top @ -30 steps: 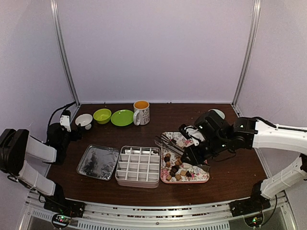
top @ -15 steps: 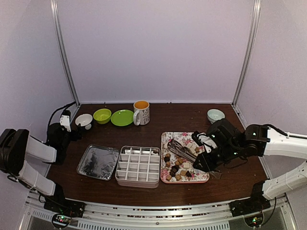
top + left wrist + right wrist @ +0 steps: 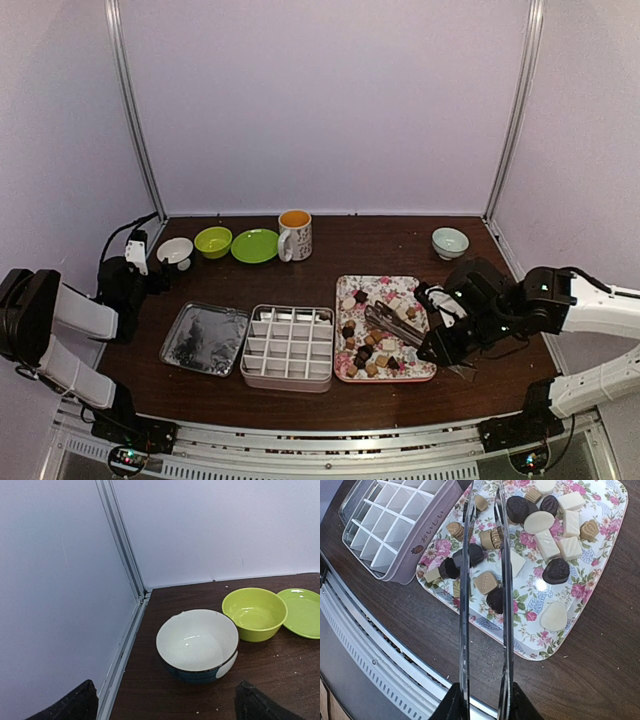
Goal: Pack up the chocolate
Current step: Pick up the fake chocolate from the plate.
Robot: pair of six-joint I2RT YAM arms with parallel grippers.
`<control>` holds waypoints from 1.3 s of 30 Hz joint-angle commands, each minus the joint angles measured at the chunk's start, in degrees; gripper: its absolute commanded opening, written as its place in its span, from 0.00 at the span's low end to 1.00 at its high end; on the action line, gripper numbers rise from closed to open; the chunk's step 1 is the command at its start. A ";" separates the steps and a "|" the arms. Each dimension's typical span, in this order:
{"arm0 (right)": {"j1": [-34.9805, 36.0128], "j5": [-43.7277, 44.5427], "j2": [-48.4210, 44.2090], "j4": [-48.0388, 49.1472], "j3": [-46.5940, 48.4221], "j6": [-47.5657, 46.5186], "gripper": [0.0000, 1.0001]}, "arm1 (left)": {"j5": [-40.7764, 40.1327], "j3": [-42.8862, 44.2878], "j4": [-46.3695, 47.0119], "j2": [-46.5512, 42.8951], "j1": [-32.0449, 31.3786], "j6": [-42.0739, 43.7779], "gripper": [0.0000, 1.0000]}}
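Right gripper (image 3: 445, 345) is clamped on the handle of the tongs (image 3: 465, 580), left gripper (image 3: 165, 710) gapes empty by the white bowl (image 3: 197, 642); the chocolate (image 3: 540, 522) all lies loose on the floral tray (image 3: 585, 610), none seen in the divided box (image 3: 288, 345) just left of it. Risk: pieces sit crowded, so the long springy tongs may knock neighbours off the rim or pinch a rounded one off-centre and drop it on the table (image 3: 340, 250). Versus a second ago the right arm has pulled back rightward, tongs tips now mid-tray, pale bowl (image 3: 449, 242) uncovered.
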 commanded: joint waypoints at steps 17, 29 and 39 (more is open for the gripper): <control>0.41 1.65 -4.21 -1.62 -3.48 2.99 0.30 | -0.12 1.25 2.95 0.07 0.37 -0.35 0.98; 0.39 1.94 -5.31 -1.88 -3.81 3.84 0.30 | -0.08 1.26 2.97 0.06 0.39 -0.35 0.98; 0.37 2.27 -5.92 -9.62 -3.85 4.55 0.30 | -0.12 1.25 3.04 0.07 0.39 -0.35 0.98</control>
